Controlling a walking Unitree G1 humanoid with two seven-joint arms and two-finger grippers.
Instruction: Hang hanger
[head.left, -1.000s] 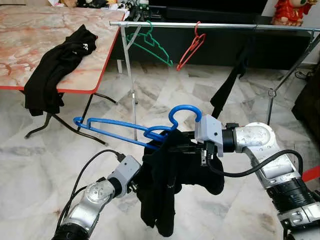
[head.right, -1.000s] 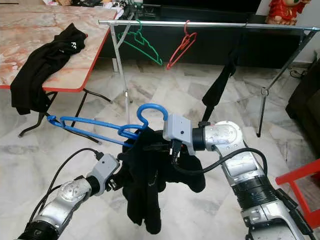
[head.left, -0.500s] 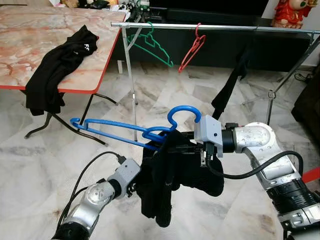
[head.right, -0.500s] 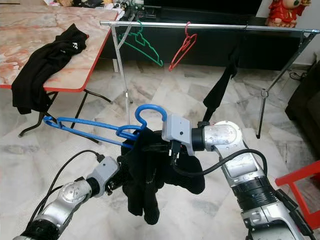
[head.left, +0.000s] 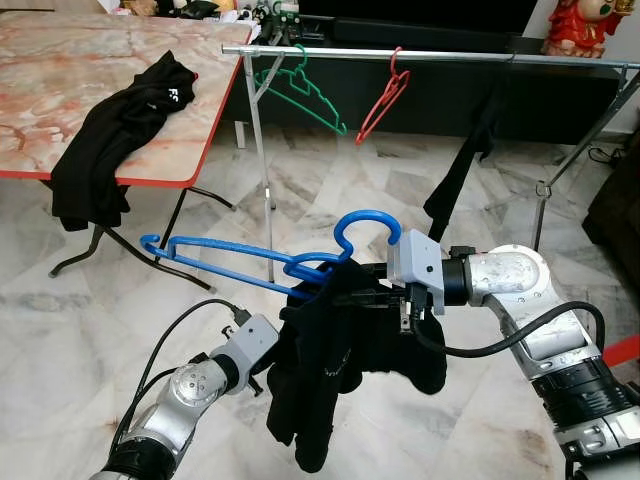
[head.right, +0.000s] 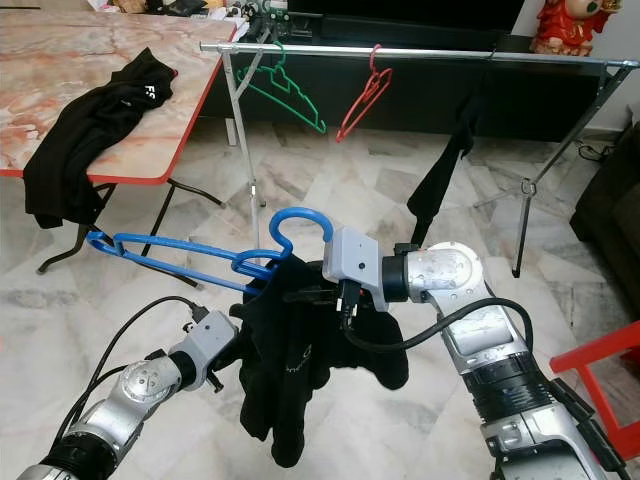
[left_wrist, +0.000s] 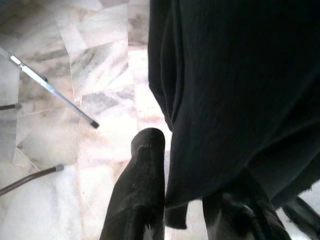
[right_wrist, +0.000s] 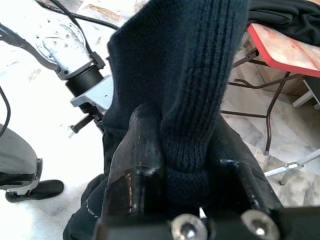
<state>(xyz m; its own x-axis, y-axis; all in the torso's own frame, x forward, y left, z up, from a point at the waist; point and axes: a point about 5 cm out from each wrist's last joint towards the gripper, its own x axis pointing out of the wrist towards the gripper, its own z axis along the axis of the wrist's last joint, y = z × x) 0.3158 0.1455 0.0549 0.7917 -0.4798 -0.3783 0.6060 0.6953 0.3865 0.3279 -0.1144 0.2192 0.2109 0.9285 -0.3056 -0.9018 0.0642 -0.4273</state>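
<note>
While the right gripper (right_wrist: 185, 165) clamps the black garment (head.left: 335, 370) (draped on the blue hanger (head.left: 250, 262)) above the floor, the left gripper (left_wrist: 195, 200) is open beside it.

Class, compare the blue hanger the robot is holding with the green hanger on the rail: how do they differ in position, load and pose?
The blue hanger is off the rail, held low near the right hand; the green hanger hooks over the metal rail. The blue hanger carries a black garment; the green hanger is bare. The blue hanger lies nearly flat; the green hanger dangles tilted. Both are thin hangers with curved hooks.
</note>
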